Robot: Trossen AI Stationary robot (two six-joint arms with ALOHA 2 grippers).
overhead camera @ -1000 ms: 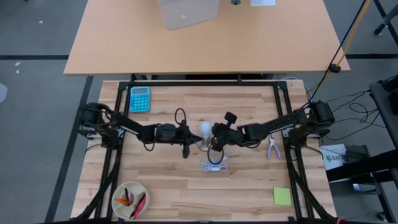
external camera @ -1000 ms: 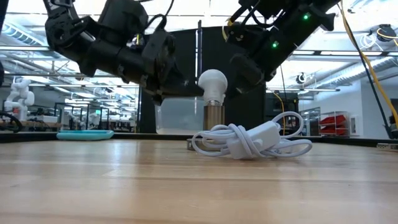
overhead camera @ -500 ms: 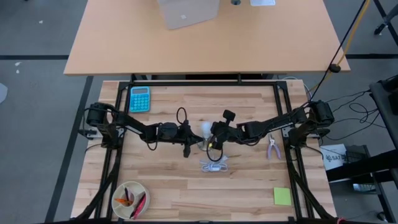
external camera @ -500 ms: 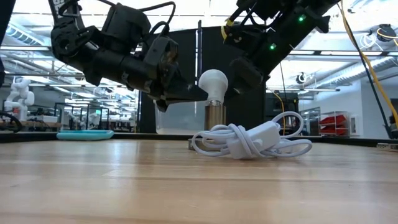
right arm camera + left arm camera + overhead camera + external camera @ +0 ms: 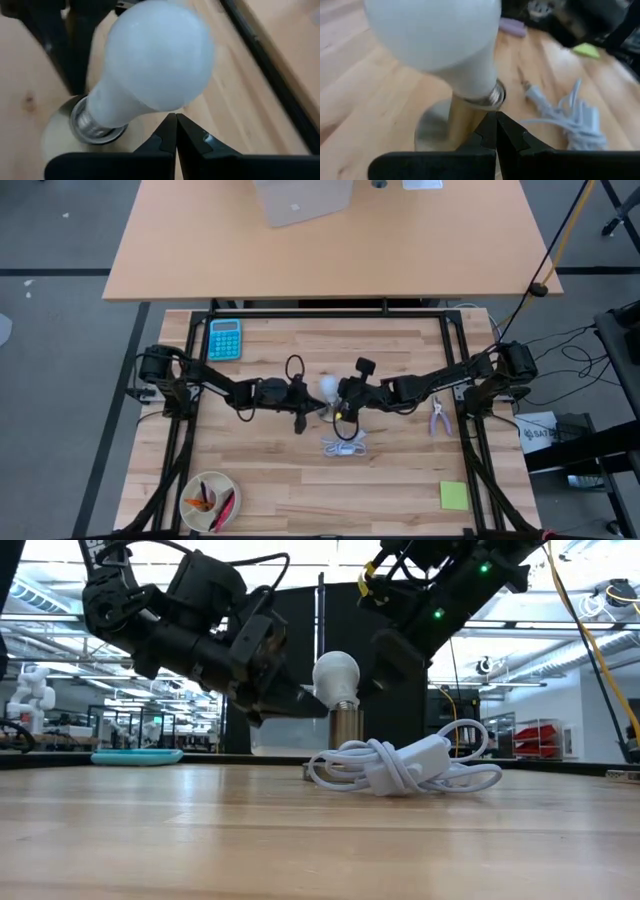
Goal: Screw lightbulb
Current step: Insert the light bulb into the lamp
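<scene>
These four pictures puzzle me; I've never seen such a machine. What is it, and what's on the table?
Two dark robot arms work at a wooden table. One camera looks down from above, one sits at table height, one rides on each wrist. The left end effector and right end effector, both shut, flank the lightbulb, which sits tilted on a metal socket. Neither visibly grips it. Also there: a coiled white cable, a calculator, pliers, a sticky note and a bowl.

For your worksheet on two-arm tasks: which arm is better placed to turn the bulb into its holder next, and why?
Probably neither clearly. Both the left gripper and right gripper are shut, flanking the lightbulb, which stands tilted in the metal socket. The left sits by the screw base, perhaps slightly favoured.
</scene>
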